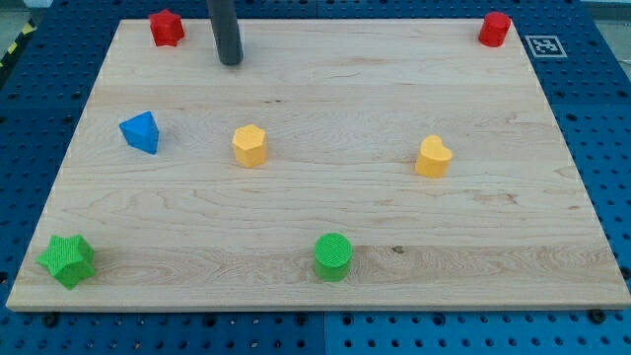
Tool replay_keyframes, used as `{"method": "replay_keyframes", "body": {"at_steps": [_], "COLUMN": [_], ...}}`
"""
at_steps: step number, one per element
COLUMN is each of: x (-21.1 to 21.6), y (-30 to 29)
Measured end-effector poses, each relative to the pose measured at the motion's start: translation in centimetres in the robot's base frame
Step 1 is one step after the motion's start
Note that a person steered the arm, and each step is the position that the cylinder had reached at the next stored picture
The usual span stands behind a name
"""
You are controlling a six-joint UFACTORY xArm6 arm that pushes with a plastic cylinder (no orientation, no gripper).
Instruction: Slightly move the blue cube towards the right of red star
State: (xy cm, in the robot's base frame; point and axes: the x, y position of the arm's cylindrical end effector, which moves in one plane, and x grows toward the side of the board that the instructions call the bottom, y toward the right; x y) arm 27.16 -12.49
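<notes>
Surface: a pale wooden board point(325, 212) is seen lying on a blue pegboard bench point(611, 148), and it fills most of the frame.
Rod: a straight dark rod comes down from the top edge in the upper left of the frame; my tip point(231, 61) is seen resting on the wood near the board's top edge.
Gripper: none is fitted – the arm ends in the plain rod, so nothing is held or clamped.
Blue cube: the blue cube point(141, 132) is found in the left part of the frame, tilted on a corner, well below and to the left of my tip and apart from it.
Red star: the red star point(167, 27) is placed in the upper left corner of the board, just left of the rod – no contact is seen.
Tip relative to the blocks: my tip is nearest to the red star, and the blue cube is well apart from it.
Other blocks: a red cylinder point(495, 29) is seen at the upper right, a yellow hexagon point(249, 145) left of centre, a yellow heart point(433, 157) right of centre, a green star point(67, 260) at the lower left, and a green cylinder point(333, 255) at the bottom centre.
Marker: a black-and-white tag point(543, 45) is seen on the bench at the upper right.
</notes>
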Motion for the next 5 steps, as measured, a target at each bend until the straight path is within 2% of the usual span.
{"method": "replay_keyframes", "body": {"at_steps": [1, 2, 4, 5], "x": [2.3, 1.7, -1.1, -1.2], "y": [2.8, 7.6, 2.3, 2.3]}}
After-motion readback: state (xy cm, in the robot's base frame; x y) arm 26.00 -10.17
